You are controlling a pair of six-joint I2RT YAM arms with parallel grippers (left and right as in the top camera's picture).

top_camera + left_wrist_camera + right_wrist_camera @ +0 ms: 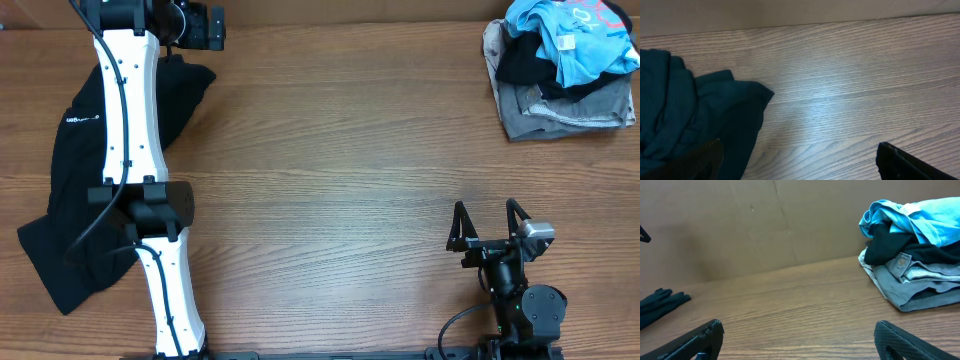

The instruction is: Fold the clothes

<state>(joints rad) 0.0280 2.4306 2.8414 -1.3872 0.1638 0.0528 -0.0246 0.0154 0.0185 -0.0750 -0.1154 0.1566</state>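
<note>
A light blue T-shirt [575, 35] with a small white tag lies crumpled on top of a pile at the far right corner, over a black garment [525, 68] and grey clothes [560, 110]. The pile also shows in the right wrist view [920, 217]. A dark garment [70, 170] lies spread at the left side, partly under my left arm. In the left wrist view its edge [695, 115] is at the left. My left gripper [205, 28] [800, 165] is open and empty beside that garment's far edge. My right gripper [488, 222] [800, 340] is open and empty near the front right.
The wooden table [340, 150] stretches bare between the dark garment and the pile. A brown wall [740, 225] stands behind the table's far edge. My left arm [130, 120] reaches across the dark garment.
</note>
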